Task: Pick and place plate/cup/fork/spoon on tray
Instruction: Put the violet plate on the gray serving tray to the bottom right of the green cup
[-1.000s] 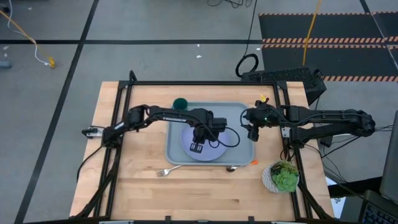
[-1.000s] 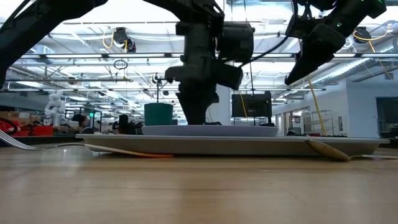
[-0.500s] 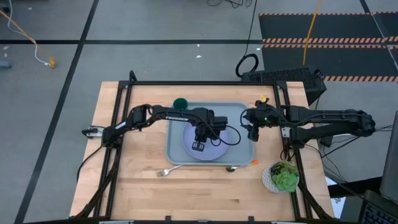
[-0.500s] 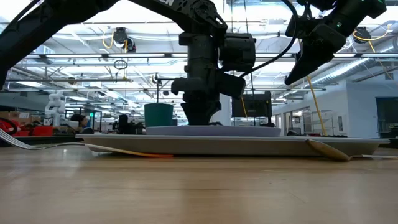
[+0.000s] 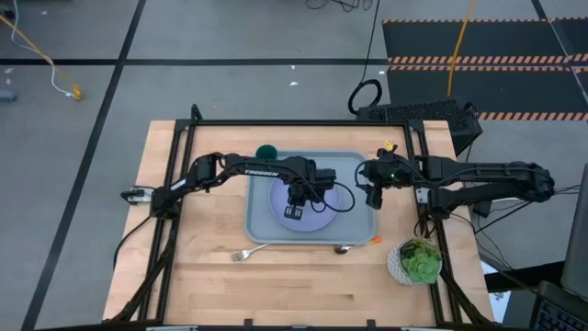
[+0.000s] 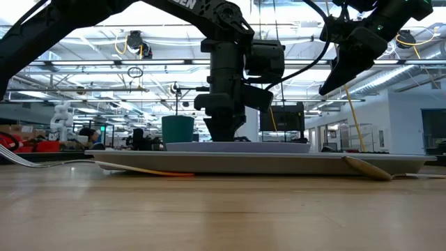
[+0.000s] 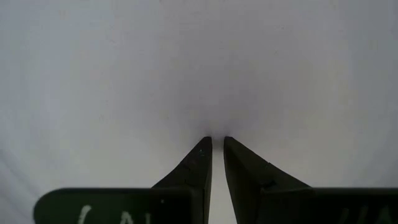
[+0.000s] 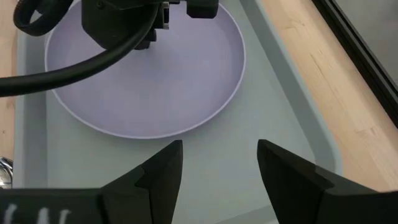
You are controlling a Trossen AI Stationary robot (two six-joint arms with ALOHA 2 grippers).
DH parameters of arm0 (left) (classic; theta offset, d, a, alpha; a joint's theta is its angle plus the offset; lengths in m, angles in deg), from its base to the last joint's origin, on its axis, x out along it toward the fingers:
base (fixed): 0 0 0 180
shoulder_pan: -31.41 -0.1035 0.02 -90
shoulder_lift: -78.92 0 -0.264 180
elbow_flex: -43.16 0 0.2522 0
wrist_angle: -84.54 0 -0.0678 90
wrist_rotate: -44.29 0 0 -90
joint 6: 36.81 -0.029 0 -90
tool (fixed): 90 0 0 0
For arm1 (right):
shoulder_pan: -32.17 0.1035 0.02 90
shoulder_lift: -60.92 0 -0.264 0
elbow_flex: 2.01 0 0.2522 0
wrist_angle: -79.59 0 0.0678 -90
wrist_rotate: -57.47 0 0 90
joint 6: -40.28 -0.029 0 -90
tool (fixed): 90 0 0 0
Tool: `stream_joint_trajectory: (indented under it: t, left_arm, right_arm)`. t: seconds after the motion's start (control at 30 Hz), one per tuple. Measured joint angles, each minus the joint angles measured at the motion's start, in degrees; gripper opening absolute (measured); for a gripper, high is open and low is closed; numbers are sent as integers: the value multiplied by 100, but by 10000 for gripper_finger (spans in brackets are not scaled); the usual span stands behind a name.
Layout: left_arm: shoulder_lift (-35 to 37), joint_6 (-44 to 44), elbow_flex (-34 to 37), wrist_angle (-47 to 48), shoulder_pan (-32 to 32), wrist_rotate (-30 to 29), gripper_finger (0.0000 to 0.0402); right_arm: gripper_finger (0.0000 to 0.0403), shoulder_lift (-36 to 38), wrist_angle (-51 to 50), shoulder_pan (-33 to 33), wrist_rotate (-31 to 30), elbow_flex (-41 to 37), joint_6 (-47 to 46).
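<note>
Pale lavender-blue round plate [image 5: 303, 210] lies flat in the grey-blue plastic tray [image 5: 260, 221], my left gripper [image 5: 293, 213] nearly closed and empty just over it, right gripper [image 5: 373, 199] wide, idle; dark green cup [image 5: 266, 153], fork [image 5: 250, 251] and spoon [image 5: 356, 245] remain outside.

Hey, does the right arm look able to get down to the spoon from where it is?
Probably yes. The spoon lies on the table by the tray's near edge, uncovered. The right gripper hangs open nearby, and the left gripper is over the plate, out of the way.
</note>
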Motion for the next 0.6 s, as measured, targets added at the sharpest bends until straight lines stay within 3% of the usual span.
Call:
stream_joint_trajectory:
  t: [0.6]
  left_arm:
    - [122, 179, 4, 312, 24, -48, 47]
  right_arm:
    - [199, 0, 4, 2, 0, 2, 0]
